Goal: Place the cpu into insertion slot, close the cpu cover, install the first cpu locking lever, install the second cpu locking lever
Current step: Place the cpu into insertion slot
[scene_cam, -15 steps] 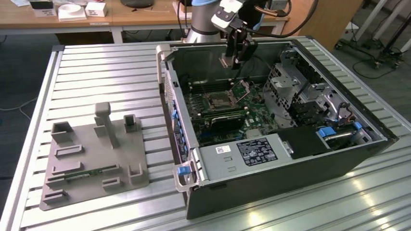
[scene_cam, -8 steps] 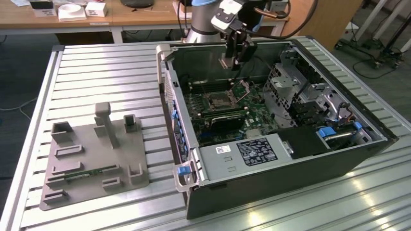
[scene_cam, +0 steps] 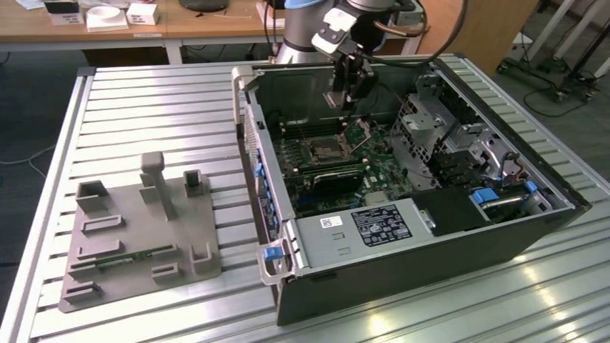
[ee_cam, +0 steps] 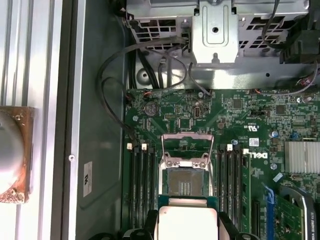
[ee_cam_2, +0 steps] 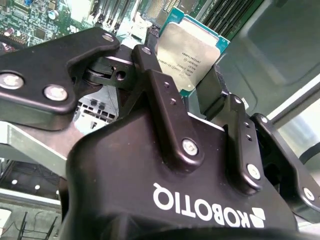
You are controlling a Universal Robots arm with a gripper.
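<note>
Hand: my black two-fingered hand (ee_cam_2: 182, 75) is clamped on the flat square silver-topped cpu (ee_cam_2: 192, 47).
Slot: the dark square insertion slot (ee_cam: 186, 186) sits close below the cpu, with the silvery cover frame (ee_cam: 186, 150) open.

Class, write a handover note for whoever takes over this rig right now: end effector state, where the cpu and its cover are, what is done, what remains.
The end effector is shut on the cpu, hanging over the motherboard near the socket, inside the open computer case.
The cpu cover is swung open; the socket is empty.
Done: cpu is in the grasp.
Left: seating the cpu, closing the cover, both locking levers.
</note>
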